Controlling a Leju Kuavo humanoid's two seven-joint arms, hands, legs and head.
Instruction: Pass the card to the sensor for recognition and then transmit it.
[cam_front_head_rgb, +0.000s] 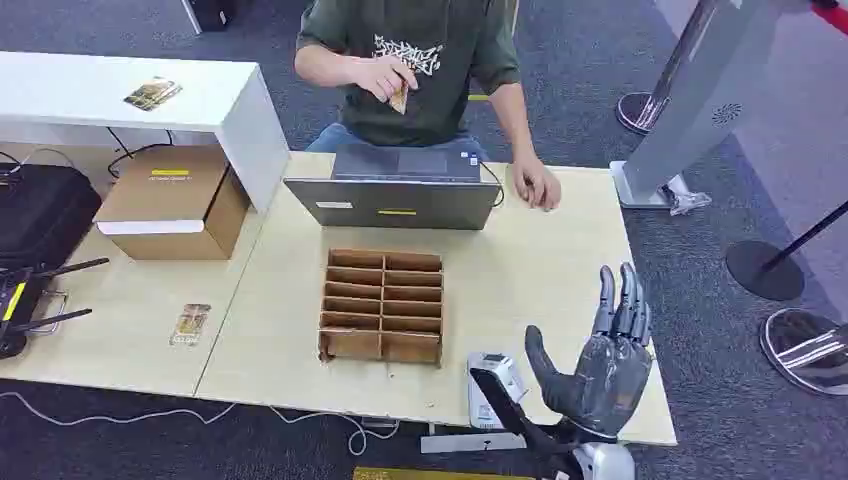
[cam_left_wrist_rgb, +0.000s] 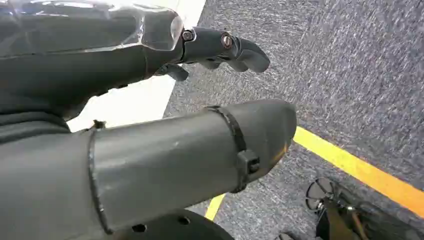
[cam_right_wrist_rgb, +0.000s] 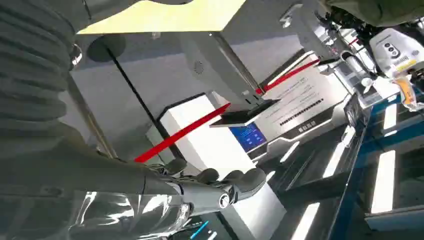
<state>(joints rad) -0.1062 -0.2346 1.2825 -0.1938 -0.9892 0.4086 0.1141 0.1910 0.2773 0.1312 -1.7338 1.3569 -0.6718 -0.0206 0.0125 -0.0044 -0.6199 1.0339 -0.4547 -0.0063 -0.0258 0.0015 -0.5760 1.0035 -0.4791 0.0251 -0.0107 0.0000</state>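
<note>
Lower right of the head view: right robot hand (cam_front_head_rgb: 603, 362) is raised above the table (cam_front_head_rgb: 560, 280) edge, palm toward the person, fingers apart and upright, holding nothing. Left robot hand (cam_left_wrist_rgb: 220, 47) hangs over carpet in its wrist view, fingers loosely extended, nothing in it. Card (cam_front_head_rgb: 399, 97) is top centre, pinched in a person's hand (cam_front_head_rgb: 380, 75) at chest height, well apart from the robot hand. Looks like the pre-handover step: waiting to receive the card. Next move calls for taking it from the person, then bringing it down to the sensor (cam_front_head_rgb: 492, 385), which sits at the table's near edge just left of the right robot hand. In the way: laptop (cam_front_head_rgb: 397, 190) lies between person and robot, with the cardboard divider box (cam_front_head_rgb: 383, 305) in front of it, so the reach should go to the right of both. Person's other hand (cam_front_head_rgb: 537, 185) rests on the table right of the laptop. Spare cards lie lower left (cam_front_head_rgb: 190, 324) and on the white shelf (cam_front_head_rgb: 153, 94); not needed.
</note>
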